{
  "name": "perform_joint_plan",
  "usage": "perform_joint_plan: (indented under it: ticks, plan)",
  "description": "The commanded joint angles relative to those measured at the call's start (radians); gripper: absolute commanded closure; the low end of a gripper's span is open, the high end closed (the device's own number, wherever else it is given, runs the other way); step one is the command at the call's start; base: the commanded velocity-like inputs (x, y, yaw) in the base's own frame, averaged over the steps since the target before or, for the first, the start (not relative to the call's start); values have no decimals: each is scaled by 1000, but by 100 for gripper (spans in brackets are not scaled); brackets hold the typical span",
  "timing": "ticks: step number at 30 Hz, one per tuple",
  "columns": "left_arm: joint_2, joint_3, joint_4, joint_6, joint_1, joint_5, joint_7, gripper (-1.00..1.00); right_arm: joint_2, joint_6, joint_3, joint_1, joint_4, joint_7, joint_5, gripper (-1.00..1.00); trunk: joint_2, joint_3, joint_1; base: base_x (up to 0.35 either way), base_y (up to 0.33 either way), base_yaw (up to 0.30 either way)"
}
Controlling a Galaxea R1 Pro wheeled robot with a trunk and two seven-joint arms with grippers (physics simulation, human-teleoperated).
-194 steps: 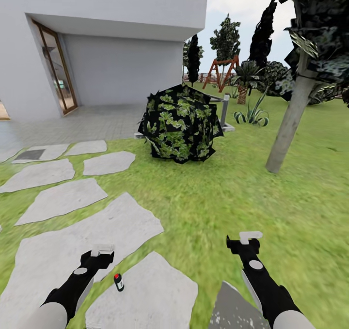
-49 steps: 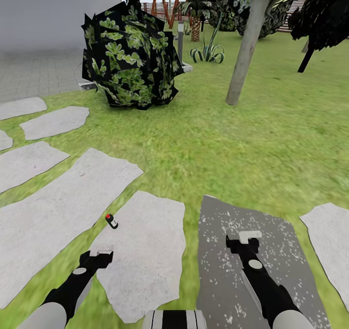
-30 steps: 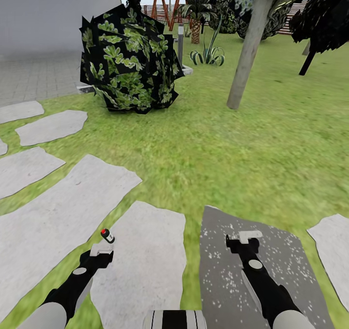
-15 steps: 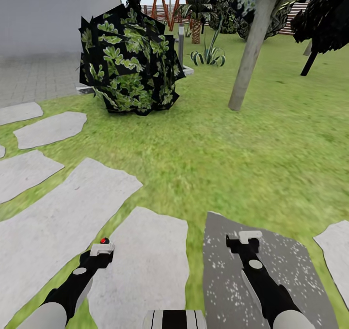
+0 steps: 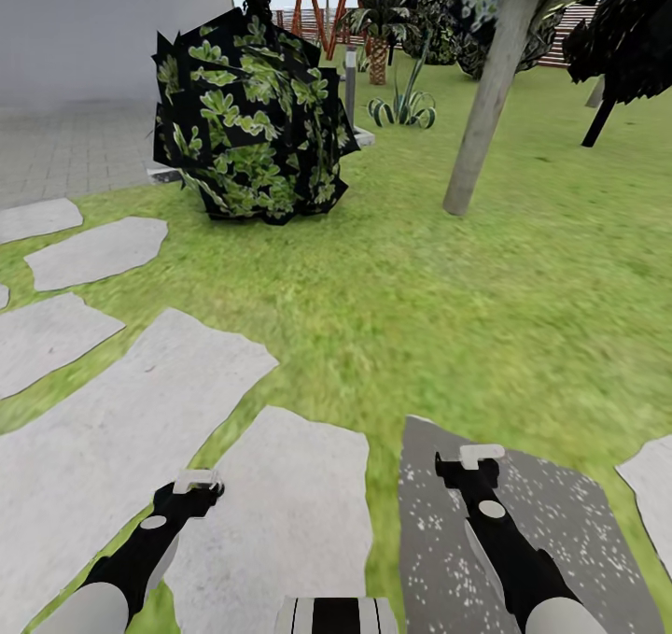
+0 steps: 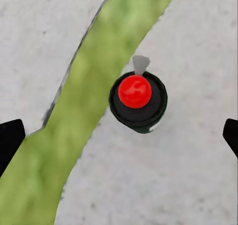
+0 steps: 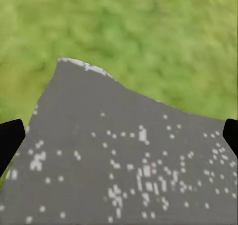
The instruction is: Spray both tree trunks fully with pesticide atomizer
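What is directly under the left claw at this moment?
In the left wrist view, the atomizer stands upright below the open left claw, red cap up, on a pale grey stepping stone beside a strip of grass. The bottle's lower body is hidden beneath its own top.

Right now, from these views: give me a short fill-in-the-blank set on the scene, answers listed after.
1. In the left wrist view, the pesticide atomizer has a ____ cap on a black body.
2. The atomizer stands on a pale grey stepping stone, beside a strip of ____.
3. Under the right gripper lies a darker grey slab dotted with ____ specks.
4. In the head view, the leaning tree trunk stands to the ____ of the leafy bush.

Answers: red; grass; white; right
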Motion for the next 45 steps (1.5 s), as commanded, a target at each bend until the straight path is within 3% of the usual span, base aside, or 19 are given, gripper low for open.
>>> perform_joint_plan:
  ticks: [1, 15, 16, 17, 21, 29, 34, 42, 45]
  plan:
    - [0, 0, 0, -1, 0, 0, 0, -100, 0, 0, 0, 0, 0, 0, 0, -100, 0, 0, 0, 120, 101, 0]
    - [-2, -2, 0, -8, 0, -1, 0, -100, 0, 0, 0, -1, 1, 0, 0, -100, 0, 0, 0, 18, 15, 0]
    - [-2, -2, 0, -18, 0, -1, 0, -100, 0, 0, 0, 0, 1, 0, 0, -100, 0, -4, 0, 0, 0, 0]
    - [-3, -3, 2, -102, 0, -1, 0, -100, 0, 0, 0, -1, 2, 0, 0, -100, 0, -9, 1, 0, 0, 0]
    - [-3, -3, 3, -132, 1, -3, 0, -100, 0, 0, 0, -1, 2, 0, 0, -100, -1, -21, 2, 0, 0, 0]
    - [-3, -4, 3, -140, 0, -3, -1, -100, -1, -1, 0, 0, 2, 0, 0, -100, -1, -26, 2, 0, 0, 0]
    - [-3, -5, 3, -140, 0, -3, -2, -100, -1, -1, 0, -1, 3, 0, 0, -100, -2, -53, 4, 0, 0, 0]
    - [-3, -5, 3, -140, 0, -3, -2, -100, -1, 0, 0, 0, 4, 0, 0, -100, -2, -61, 4, 0, 0, 0]
    - [-3, -5, 3, -140, 0, -3, -2, -100, 0, 0, 0, 0, 5, 0, 0, -100, -3, -74, 5, 0, 0, 0]
